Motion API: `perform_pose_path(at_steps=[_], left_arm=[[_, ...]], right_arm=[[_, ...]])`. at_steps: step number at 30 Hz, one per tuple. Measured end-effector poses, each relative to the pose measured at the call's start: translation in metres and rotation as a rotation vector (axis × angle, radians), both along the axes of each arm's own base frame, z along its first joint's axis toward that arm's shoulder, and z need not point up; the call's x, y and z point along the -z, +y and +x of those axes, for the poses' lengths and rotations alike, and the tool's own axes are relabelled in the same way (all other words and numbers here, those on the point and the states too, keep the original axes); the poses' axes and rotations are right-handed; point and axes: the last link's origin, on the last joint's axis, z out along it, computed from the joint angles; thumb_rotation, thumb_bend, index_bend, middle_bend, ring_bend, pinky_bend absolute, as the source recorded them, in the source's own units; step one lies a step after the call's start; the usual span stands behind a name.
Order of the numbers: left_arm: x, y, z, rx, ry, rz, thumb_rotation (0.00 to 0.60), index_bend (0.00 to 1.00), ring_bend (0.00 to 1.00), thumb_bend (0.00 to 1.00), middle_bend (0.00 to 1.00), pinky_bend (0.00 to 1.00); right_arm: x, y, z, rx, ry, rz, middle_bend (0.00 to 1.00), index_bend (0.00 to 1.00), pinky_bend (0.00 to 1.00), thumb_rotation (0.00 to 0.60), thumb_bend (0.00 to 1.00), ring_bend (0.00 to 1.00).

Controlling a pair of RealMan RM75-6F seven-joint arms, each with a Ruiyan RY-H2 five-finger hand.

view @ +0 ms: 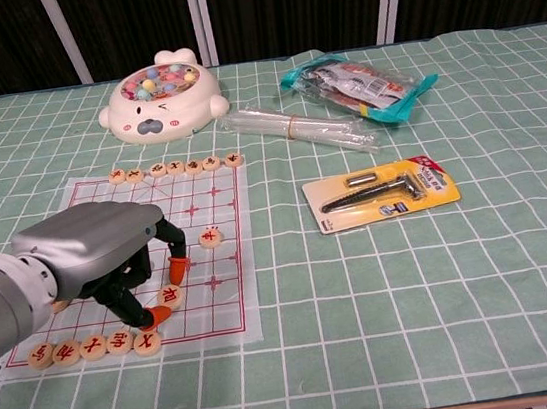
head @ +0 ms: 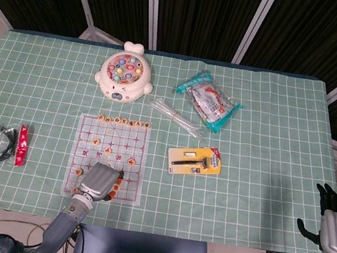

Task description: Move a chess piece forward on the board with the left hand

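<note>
On the board point(view: 224, 271), left hand point(view: 110, 261) pinches chess piece point(view: 168, 298).
</note>
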Motion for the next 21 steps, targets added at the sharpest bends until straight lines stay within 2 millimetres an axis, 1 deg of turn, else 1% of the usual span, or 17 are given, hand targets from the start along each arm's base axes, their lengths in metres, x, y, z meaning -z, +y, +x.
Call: perform_pose_path(at_steps=[9, 21], left_arm=[[-0.011, 0.008, -0.016, -0.022, 0.034, 0.027, 0.600, 0.54, 1.00, 0.28, 1.00, 1.00], [-0.015, 0.010, -0.031, -0.053, 0.051, 0.039, 0.600, 0.54, 1.00, 0.28, 1.00, 1.00]], right_arm=[[0.000, 0.000, 0.000, 0.002, -0.004, 0.002, 0.00, 0.00, 0.00, 0.600, 0.37, 0.00], [0.001, 0.000, 0.000, 0.006, -0.013, 0.004, 0.00, 0.00, 0.00, 0.600, 0.37, 0.00]])
